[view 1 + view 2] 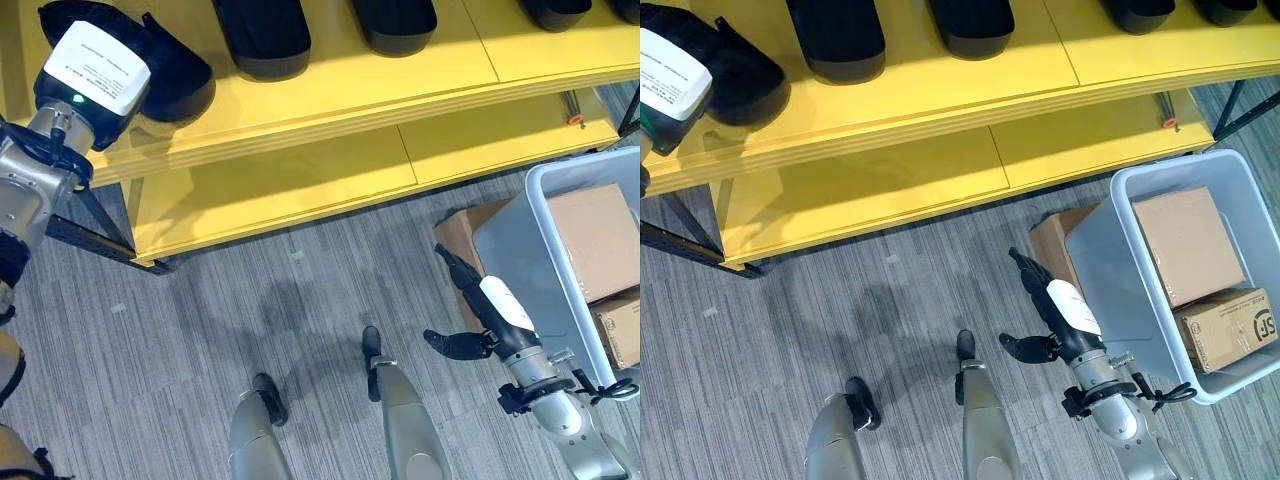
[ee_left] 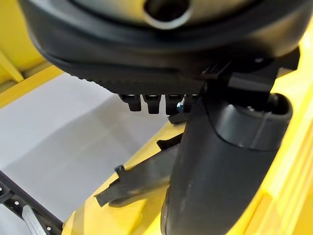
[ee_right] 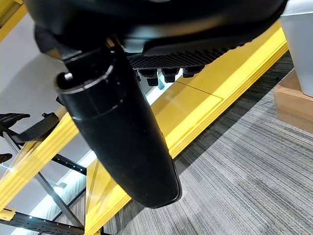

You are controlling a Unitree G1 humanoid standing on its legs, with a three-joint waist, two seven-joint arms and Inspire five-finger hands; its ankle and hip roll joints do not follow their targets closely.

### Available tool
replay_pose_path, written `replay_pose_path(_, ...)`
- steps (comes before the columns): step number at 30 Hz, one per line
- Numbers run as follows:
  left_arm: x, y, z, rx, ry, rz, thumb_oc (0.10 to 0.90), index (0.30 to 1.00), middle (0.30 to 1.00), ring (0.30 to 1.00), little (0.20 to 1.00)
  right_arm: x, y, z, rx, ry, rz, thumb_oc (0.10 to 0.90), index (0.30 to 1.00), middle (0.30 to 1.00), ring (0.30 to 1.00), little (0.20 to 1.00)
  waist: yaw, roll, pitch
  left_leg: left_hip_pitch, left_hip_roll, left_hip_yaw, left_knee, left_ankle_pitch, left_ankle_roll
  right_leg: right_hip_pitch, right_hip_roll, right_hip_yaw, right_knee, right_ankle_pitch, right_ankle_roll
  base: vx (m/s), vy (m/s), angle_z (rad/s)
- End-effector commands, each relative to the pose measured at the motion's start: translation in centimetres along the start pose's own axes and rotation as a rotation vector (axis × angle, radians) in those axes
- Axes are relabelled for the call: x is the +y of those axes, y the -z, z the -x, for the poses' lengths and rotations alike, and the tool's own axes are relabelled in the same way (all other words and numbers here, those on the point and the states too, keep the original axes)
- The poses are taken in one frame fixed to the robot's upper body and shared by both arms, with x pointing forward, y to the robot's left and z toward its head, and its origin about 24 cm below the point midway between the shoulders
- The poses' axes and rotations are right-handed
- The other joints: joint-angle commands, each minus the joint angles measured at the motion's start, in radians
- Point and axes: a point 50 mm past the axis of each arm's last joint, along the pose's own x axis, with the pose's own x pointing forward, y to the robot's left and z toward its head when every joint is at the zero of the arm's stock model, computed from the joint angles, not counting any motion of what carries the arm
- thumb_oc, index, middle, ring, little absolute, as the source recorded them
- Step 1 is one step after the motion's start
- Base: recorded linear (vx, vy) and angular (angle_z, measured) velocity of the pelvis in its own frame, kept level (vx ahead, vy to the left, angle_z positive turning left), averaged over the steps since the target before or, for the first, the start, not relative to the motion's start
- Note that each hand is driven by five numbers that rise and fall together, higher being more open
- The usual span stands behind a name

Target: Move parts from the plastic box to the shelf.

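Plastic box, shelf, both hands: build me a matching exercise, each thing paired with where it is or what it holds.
Things:
1. plastic box
2. left hand
3. right hand
4. yellow shelf

Places or states:
A. low over the grey floor, beside the box
B. holds brown cardboard boxes
C. carries a row of black parts
D. up at the shelf's middle board, by a black part

Pairs: 1-B, 2-D, 3-A, 4-C

Warehouse or stockroom: yellow shelf (image 1: pixel 300 110), plastic box (image 1: pixel 1140 250), cartons.
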Motion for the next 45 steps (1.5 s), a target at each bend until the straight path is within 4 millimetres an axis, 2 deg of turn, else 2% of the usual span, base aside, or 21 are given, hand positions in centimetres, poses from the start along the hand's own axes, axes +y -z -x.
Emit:
replay_pose_path(1,1.9,5.4,0.8,0.191,-0.072,-0.047,0.900,1.000,1.000,1.000,1.000,-2.7,-2.8,0.2,-0.179,0.070,0.060,0.900,1.000,1.000,1.000,1.000,-0.017,0.034,-0.105,-0.012,0.014,-0.068,-0.050,0.064,-0.027,0.150,-0.067,0.002,0.048,-0.166,0.088,0.00,0.000,0.00)
replay_pose_path(8,1.5,5.2,1.2,0.197,-0.073,-0.018,0.900,1.000,1.000,1.000,1.000,-2.5,-3.0,0.2,-0.183,0.065,0.061,0.900,1.000,1.000,1.000,1.000,-0.008,0.031,-0.109,-0.005,0.012,-0.071,-0.057,0.067,-0.028,0.156,-0.066,-0.001,0.054,-0.170,0.086,0.00,-0.005,0.01)
replay_pose_path(14,1.5,4.2,2.2,0.174,-0.135,0.057,0.900,1.000,1.000,1.000,1.000,-2.3,-2.8,0.3,-0.166,0.078,0.052,0.900,1.000,1.000,1.000,1.000,0.015,0.025,-0.108,0.035,0.006,-0.075,-0.094,0.084,-0.036,0.190,-0.067,-0.010,0.046,-0.173,0.081,0.00,-0.041,0.05)
replay_pose_path(17,1.4,3.4,3.2,0.171,-0.187,0.134,0.900,1.000,1.000,1.000,1.000,-2.3,-2.4,0.3,-0.139,0.111,0.050,0.900,1.000,1.000,1.000,1.000,0.045,0.012,-0.108,0.075,-0.001,-0.086,-0.140,0.105,-0.045,0.232,-0.063,-0.020,0.029,-0.174,0.074,0.00,-0.071,0.13)
replay_pose_path(18,1.0,3.4,3.6,0.178,-0.181,0.140,0.900,1.000,1.000,1.000,1.000,-2.4,-2.4,0.3,-0.142,0.104,0.057,0.900,1.000,1.000,1.000,1.000,0.038,0.018,-0.106,0.082,-0.002,-0.084,-0.145,0.107,-0.045,0.237,-0.064,-0.020,0.026,-0.173,0.073,0.00,-0.076,0.16)
replay_pose_path(21,0.7,2.6,5.0,0.191,-0.229,0.224,0.900,1.000,1.000,1.000,1.000,-2.4,-2.1,0.2,-0.119,0.118,0.058,0.900,1.000,1.000,1.000,1.000,0.058,0.013,-0.106,0.126,-0.007,-0.085,-0.195,0.132,-0.053,0.278,-0.060,-0.030,-0.002,-0.169,0.064,-0.03,-0.087,0.20)
replay_pose_path(22,0.7,1.6,6.0,0.169,-0.265,0.284,0.900,1.000,1.000,1.000,1.000,-2.5,-2.1,0.2,-0.115,0.127,0.056,0.900,1.000,1.000,1.000,1.000,0.069,0.010,-0.103,0.141,-0.009,-0.083,-0.229,0.168,-0.047,0.296,-0.058,-0.038,-0.023,-0.149,0.054,-0.08,-0.120,0.08)
replay_pose_path(23,0.3,0.8,6.6,0.173,-0.277,0.336,0.900,1.000,1.000,1.000,1.000,-2.4,-2.0,0.2,-0.105,0.141,0.048,0.900,1.000,1.000,1.000,1.000,0.085,0.006,-0.106,0.157,-0.012,-0.089,-0.250,0.179,-0.049,0.311,-0.055,-0.042,-0.034,-0.148,0.052,-0.06,-0.117,0.10)
replay_pose_path(25,-0.3,0.0,8.3,0.175,-0.281,0.398,0.900,1.000,1.000,1.000,1.000,-2.5,-1.7,0.2,-0.088,0.144,0.047,0.900,1.000,1.000,1.000,1.000,0.090,0.007,-0.109,0.192,-0.017,-0.092,-0.286,0.193,-0.052,0.344,-0.053,-0.048,-0.060,-0.146,0.048,0.03,-0.079,0.16)
replay_pose_path(28,-1.6,-2.7,10.6,0.168,-0.269,0.556,0.900,1.000,1.000,1.000,1.000,-2.6,-1.4,0.0,-0.064,0.161,0.032,0.900,1.000,1.000,1.000,1.000,0.104,0.008,-0.118,0.251,-0.024,-0.097,-0.353,0.221,-0.054,0.398,-0.050,-0.059,-0.105,-0.140,0.044,0.03,-0.064,0.13)
replay_pose_path(29,-1.7,-2.6,11.0,0.175,-0.264,0.555,0.900,1.000,1.000,1.000,1.000,-2.5,-1.5,-0.1,-0.069,0.154,0.033,0.900,1.000,1.000,1.000,1.000,0.096,0.008,-0.115,0.260,-0.025,-0.095,-0.360,0.224,-0.054,0.406,-0.050,-0.060,-0.110,-0.138,0.044,0.04,-0.039,0.18)
replay_pose_path(31,-2.6,-5.5,12.9,0.165,-0.238,0.746,0.900,1.000,1.000,1.000,1.000,-2.3,-1.1,-0.4,-0.042,0.163,0.008,0.900,1.000,1.000,1.000,1.000,0.114,0.010,-0.131,0.329,-0.032,-0.096,-0.441,0.255,-0.052,0.460,-0.049,-0.072,-0.149,-0.134,0.040,0.05,-0.047,0.19)
replay_pose_path(32,-2.6,-5.4,13.1,0.168,-0.235,0.746,0.900,1.000,1.000,1.000,1.000,-2.3,-1.1,-0.5,-0.044,0.159,0.008,0.900,1.000,1.000,1.000,1.000,0.110,0.010,-0.129,0.338,-0.033,-0.094,-0.449,0.259,-0.052,0.466,-0.049,-0.072,-0.153,-0.133,0.040,0.04,-0.047,0.12)
replay_pose_path(33,-3.0,-6.3,13.6,0.167,-0.216,0.777,0.900,1.000,1.000,1.000,1.000,-2.2,-1.1,-0.7,-0.041,0.163,-0.013,0.900,1.000,1.000,1.000,1.000,0.116,0.012,-0.134,0.362,-0.035,-0.094,-0.489,0.288,-0.056,0.483,-0.048,-0.081,-0.165,-0.128,0.037,0.06,-0.054,0.08)
replay_pose_path(34,-3.9,-8.7,15.0,0.182,-0.158,0.955,0.900,1.000,1.000,1.000,1.000,-2.2,-0.7,-0.8,-0.018,0.174,-0.040,0.900,1.000,1.000,1.000,1.000,0.124,0.016,-0.146,0.408,-0.040,-0.097,-0.544,0.308,-0.056,0.516,-0.044,-0.086,-0.172,-0.138,0.033,0.06,-0.073,0.21)
replay_pose_path(36,-4.1,-10.4,16.3,0.189,-0.129,1.070,0.900,1.000,1.000,1.000,1.000,-2.2,-0.8,-1.0,-0.015,0.185,-0.054,0.900,1.000,1.000,1.000,1.000,0.130,0.017,-0.159,0.454,-0.039,-0.101,-0.601,0.339,-0.059,0.552,-0.038,-0.096,-0.179,-0.147,0.027,0.06,-0.087,0.30)
replay_pose_path(39,-4.1,-11.5,17.4,0.203,-0.104,1.163,0.900,1.000,1.000,1.000,1.000,-2.4,-0.5,-0.8,0.001,0.193,-0.061,0.900,1.000,1.000,1.000,1.000,0.135,0.021,-0.172,0.482,-0.029,-0.106,-0.643,0.371,-0.061,0.570,-0.022,-0.103,-0.172,-0.159,0.016,0.01,-0.104,0.18)
replay_pose_path(40,-4.1,-12.7,18.6,0.213,-0.071,1.284,0.900,1.000,1.000,1.000,1.000,-2.4,-0.6,-0.8,-0.004,0.188,-0.076,0.900,1.000,1.000,1.000,1.000,0.143,0.018,-0.178,0.507,-0.014,-0.112,-0.659,0.396,-0.065,0.590,0.001,-0.107,-0.155,-0.190,-0.002,-0.01,-0.107,0.10)
replay_pose_path(43,-4.3,-13.4,20.0,0.236,-0.024,1.365,0.900,1.000,1.000,1.000,1.000,-2.4,-0.4,-0.6,0.009,0.166,-0.073,0.900,1.000,1.000,1.000,1.000,0.153,0.020,-0.184,0.519,0.008,-0.115,-0.669,0.430,-0.066,0.600,0.025,-0.111,-0.153,-0.200,-0.020,-0.03,-0.169,0.08)
replay_pose_path(44,-4.1,-13.8,20.5,0.240,-0.010,1.425,0.900,1.000,1.000,1.000,1.000,-2.6,-0.5,-0.5,0.003,0.156,-0.069,0.900,1.000,1.000,1.000,1.000,0.162,0.021,-0.183,0.519,0.024,-0.123,-0.656,0.463,-0.072,0.611,0.045,-0.112,-0.155,-0.207,-0.032,-0.05,-0.250,-0.02)
replay_pose_path(45,-4.3,-14.7,21.9,0.271,0.043,1.537,0.900,1.000,1.000,1.000,1.000,-2.6,-0.4,0.1,0.012,0.152,-0.101,0.900,1.000,1.000,1.000,1.000,0.173,0.016,-0.169,0.500,0.046,-0.140,-0.609,0.533,-0.079,0.635,0.076,-0.111,-0.174,-0.212,-0.057,-0.07,-0.334,-0.09)
